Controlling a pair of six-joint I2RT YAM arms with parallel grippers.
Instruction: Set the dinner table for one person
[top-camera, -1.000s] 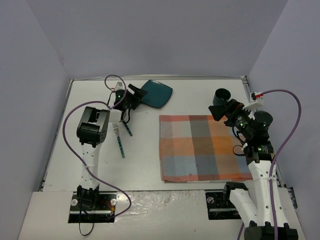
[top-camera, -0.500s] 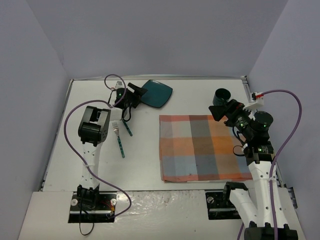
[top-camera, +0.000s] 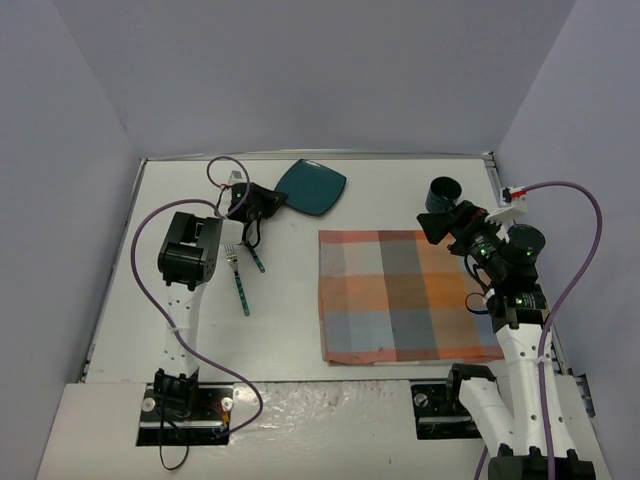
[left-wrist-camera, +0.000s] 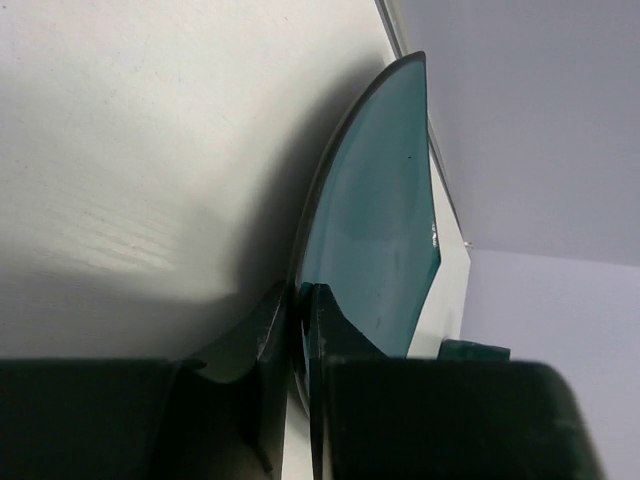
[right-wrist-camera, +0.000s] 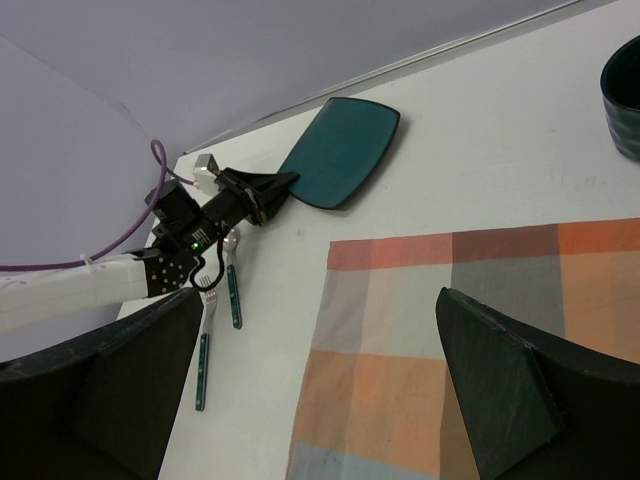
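Note:
A teal plate (top-camera: 312, 187) lies at the back left of the white dinner table (top-camera: 285, 325). My left gripper (top-camera: 274, 201) is shut on the plate's near-left rim; in the left wrist view its fingers (left-wrist-camera: 268, 330) pinch the thin edge of the plate (left-wrist-camera: 380, 200), one above and one below. The right wrist view shows the same grip on the plate (right-wrist-camera: 340, 152). My right gripper (top-camera: 441, 222) hangs open over the far right corner of the plaid cloth (top-camera: 405, 295), with nothing between its fingers (right-wrist-camera: 500, 390).
A fork (top-camera: 238, 281) and a spoon (top-camera: 255, 256) with teal handles lie on the table under the left arm. A dark cup (top-camera: 443, 191) stands behind the cloth, close to the right gripper. Purple walls enclose the table on three sides.
My left gripper has shut on the plate's rim, having been open around it. The plate has shifted slightly. The right arm has barely moved.

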